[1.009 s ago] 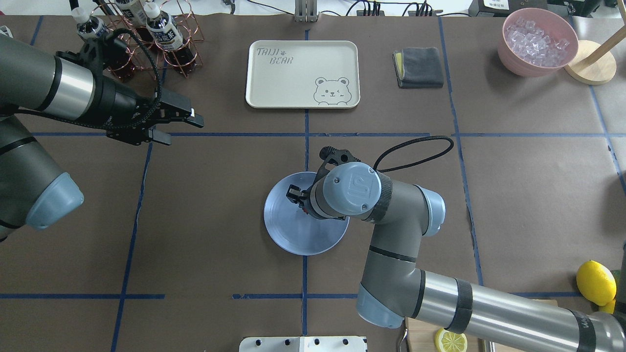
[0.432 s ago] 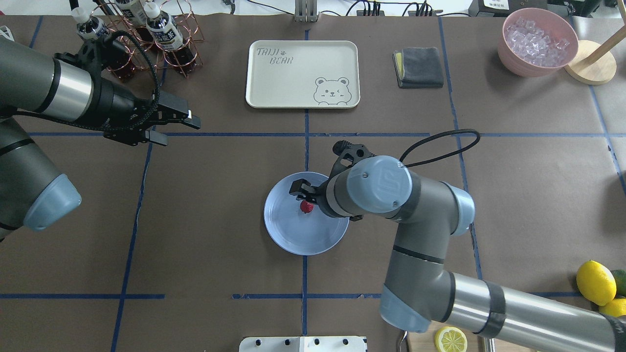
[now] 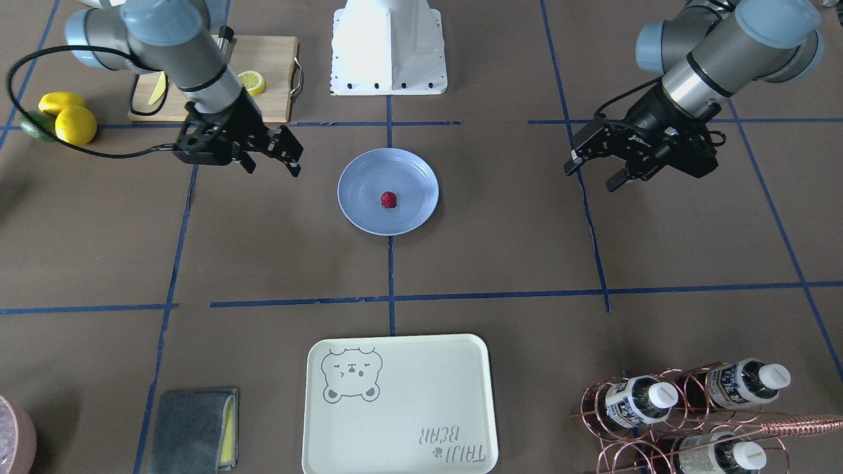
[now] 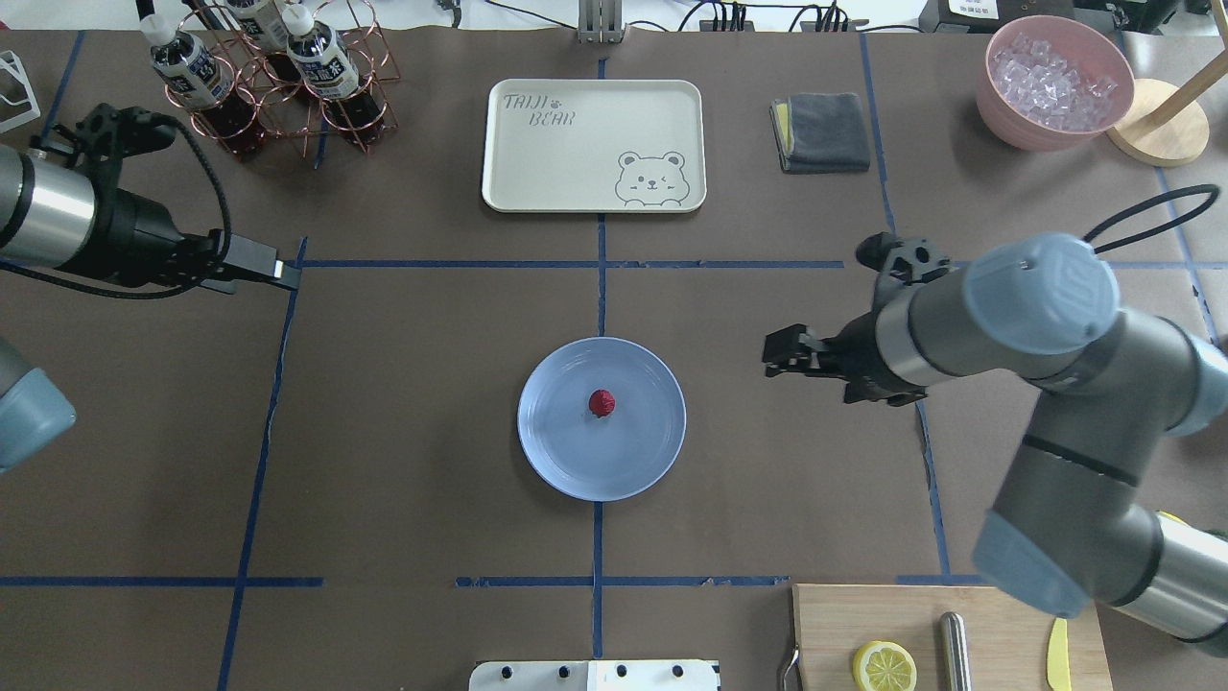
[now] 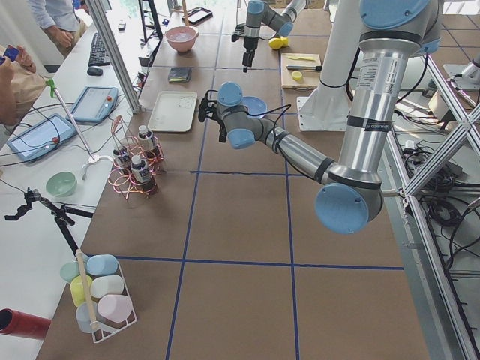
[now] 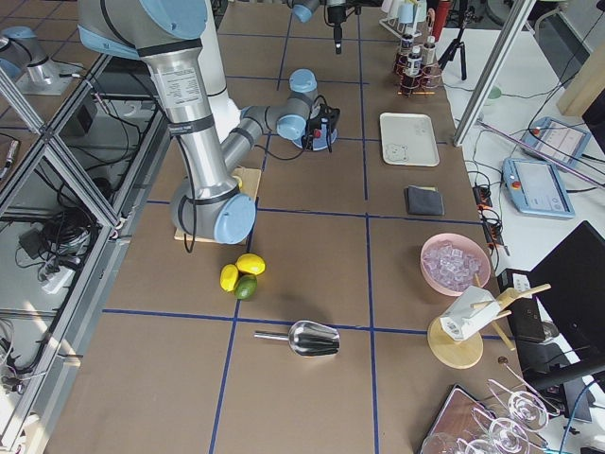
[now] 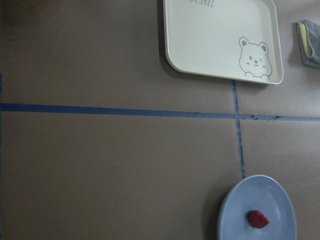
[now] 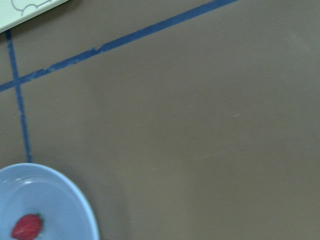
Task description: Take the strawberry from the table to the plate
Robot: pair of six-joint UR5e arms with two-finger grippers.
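Note:
The small dark red strawberry lies alone near the middle of the pale blue plate, which rests on the brown table on a line of blue tape. My right gripper hovers to the plate's right, well apart from it, open and empty. My left gripper hangs far off at the left, open with nothing in it. Both wrist views show the strawberry on the plate; neither shows its own fingers.
A cream bear tray and a grey cloth lie at the back. A copper rack of bottles stands back left, a pink bowl of ice back right. A cutting board with a lemon slice sits at the front right.
The right gripper has let go of the strawberry on the plate and pulled away to the right. The left arm has drawn back to the left.

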